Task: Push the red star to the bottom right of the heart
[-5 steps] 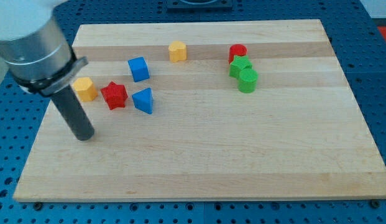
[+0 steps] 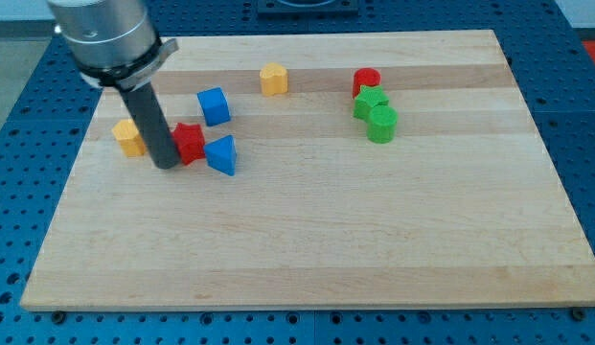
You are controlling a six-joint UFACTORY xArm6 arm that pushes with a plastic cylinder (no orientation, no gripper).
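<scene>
My tip (image 2: 166, 163) sits right against the left side of the red star (image 2: 191, 142), near the left edge of the surface (image 2: 307, 240), and there is no pincer to see, just the dark rod. A yellow block (image 2: 128, 137) is just left of the rod, a blue triangle block (image 2: 221, 153) touches the star's right side, and a blue cube (image 2: 213, 105) is above it. Near the top edge sit a yellow heart (image 2: 273, 79), a red round block (image 2: 366, 80) and two green blocks (image 2: 376, 113).

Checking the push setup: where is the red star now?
Left part of the board: the red star sits between my tip and the blue triangle block.
</scene>
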